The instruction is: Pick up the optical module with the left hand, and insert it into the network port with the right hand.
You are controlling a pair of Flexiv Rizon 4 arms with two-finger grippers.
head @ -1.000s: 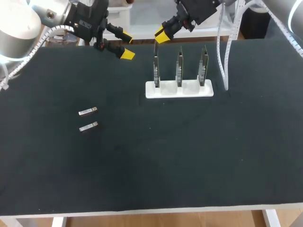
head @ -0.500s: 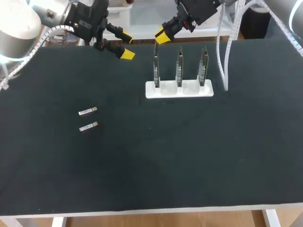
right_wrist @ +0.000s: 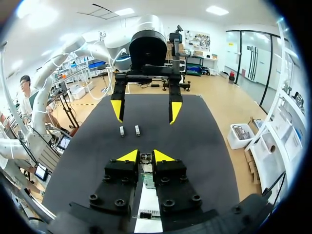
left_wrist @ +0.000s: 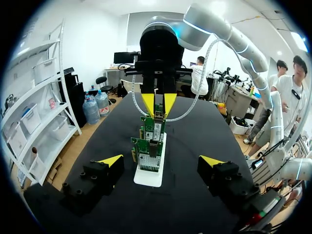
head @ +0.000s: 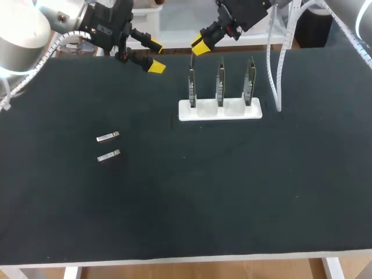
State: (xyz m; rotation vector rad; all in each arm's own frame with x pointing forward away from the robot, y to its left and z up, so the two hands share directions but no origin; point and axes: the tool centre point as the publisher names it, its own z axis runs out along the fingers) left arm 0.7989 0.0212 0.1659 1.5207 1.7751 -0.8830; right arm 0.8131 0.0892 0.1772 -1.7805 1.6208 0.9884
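**Right tool nudges a hair; modules lie flat on the desk**

Barely any change from a second ago. In the head view the right tool point(head: 200, 46) slips a touch toward the desk's right side and a shade lower, and it now hangs just behind the row of circuit boards point(head: 220, 81). Nothing else has moved: the left tool point(head: 156, 57) holds its spot over the far left of the desk point(head: 232, 192), and both modules lie exactly where they were.

The left tool is spread wide, its two yellow tips well apart. In its own wrist view the three boards line up straight ahead, standing upright in the white holder point(head: 220, 110).

The right tool is drawn narrow, with only a slim gap between its tips. In its wrist view the top edge of a board shows through that gap. Whether the tips touch the board, I cannot tell.

The far optical module point(head: 108, 136) and the near optical module point(head: 108, 156) lie flat on the desk's left half, well apart from both tools and from the holder. They lie parallel, one just in front of the other. Each long axis runs nearly left to right, the right end angled slightly toward the far edge. Which end is the plug end is too small to tell.
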